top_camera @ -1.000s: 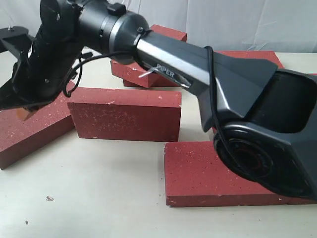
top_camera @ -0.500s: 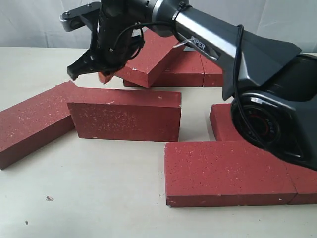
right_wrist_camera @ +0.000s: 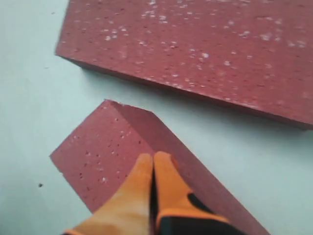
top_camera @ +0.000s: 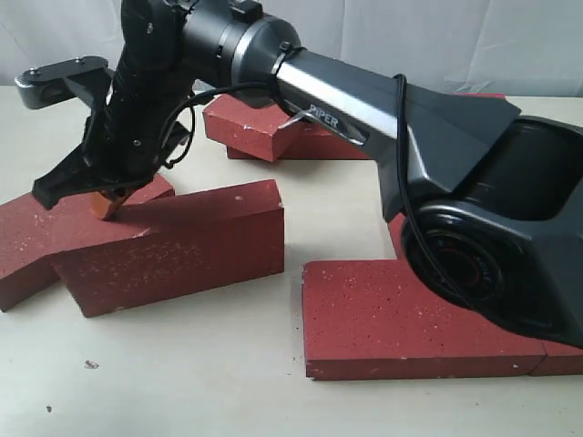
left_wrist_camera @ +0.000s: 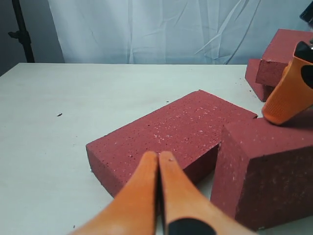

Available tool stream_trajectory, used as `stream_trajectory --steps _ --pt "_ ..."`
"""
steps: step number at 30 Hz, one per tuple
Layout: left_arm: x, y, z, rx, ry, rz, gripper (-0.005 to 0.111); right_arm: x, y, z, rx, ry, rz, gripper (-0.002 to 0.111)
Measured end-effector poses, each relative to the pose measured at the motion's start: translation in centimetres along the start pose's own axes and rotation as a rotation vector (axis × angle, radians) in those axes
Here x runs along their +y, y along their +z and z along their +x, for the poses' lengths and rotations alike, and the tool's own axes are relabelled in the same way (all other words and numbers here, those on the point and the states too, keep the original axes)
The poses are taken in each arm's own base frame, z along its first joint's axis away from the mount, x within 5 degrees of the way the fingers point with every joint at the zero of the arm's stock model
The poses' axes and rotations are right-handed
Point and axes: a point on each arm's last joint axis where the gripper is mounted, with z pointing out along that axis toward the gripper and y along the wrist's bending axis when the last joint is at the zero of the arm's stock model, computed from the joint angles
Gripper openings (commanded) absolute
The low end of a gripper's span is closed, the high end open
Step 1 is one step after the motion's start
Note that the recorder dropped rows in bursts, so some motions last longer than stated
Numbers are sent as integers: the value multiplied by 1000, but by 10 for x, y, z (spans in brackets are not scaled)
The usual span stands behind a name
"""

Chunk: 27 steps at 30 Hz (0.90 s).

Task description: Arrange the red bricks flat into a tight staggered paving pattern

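The right gripper [top_camera: 107, 204] reaches across the table, clenched on nothing. Its orange tip presses on the top edge of the standing brick [top_camera: 173, 250] — a brick up on its long side in the left part of the table [top_camera: 182, 382], askew to its neighbours. The left gripper [left_wrist_camera: 159, 182] is clenched and empty too, pointing at the flat brick [left_wrist_camera: 171, 129] that the standing one is close to. Whether it touches that brick I cannot tell.

A closed tip can only shove. On that narrow, rough edge it may skid off, or tip the brick the wrong way — onto the flat brick, where it would end up lapped over its neighbour and not lying on the table. A fall that way would also land close to the left gripper.

Toward the table's near edge the surface is bare, with room enough, I judge, for the brick to lie down. A gap separates it from the front brick [top_camera: 401, 319], which lies flat to the right. Toward the far edge the back bricks [top_camera: 250, 127] sit in an uneven pile, one tilted up on the others, apart from the push.
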Motion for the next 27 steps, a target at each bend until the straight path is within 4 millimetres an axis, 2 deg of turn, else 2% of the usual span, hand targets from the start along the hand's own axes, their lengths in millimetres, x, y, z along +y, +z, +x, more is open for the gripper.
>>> stream_trajectory --steps 6,9,15,17,22,27 --pt "0 0 0 0 0 0 0 15 -3 0 6 -38 -41 -1" --pt "0 0 0 0 0 0 0 14 -14 -1 3 -54 -12 -1" --pt "0 0 0 0 0 0 0 9 -52 -5 -37 -111 120 -1" --pt "0 0 0 0 0 0 0 9 -58 -6 -43 -121 142 -1" --pt "0 0 0 0 0 0 0 6 -53 -1 -13 -114 151 -1" --pt "0 0 0 0 0 0 0 -1 -34 20 98 -89 157 -1"
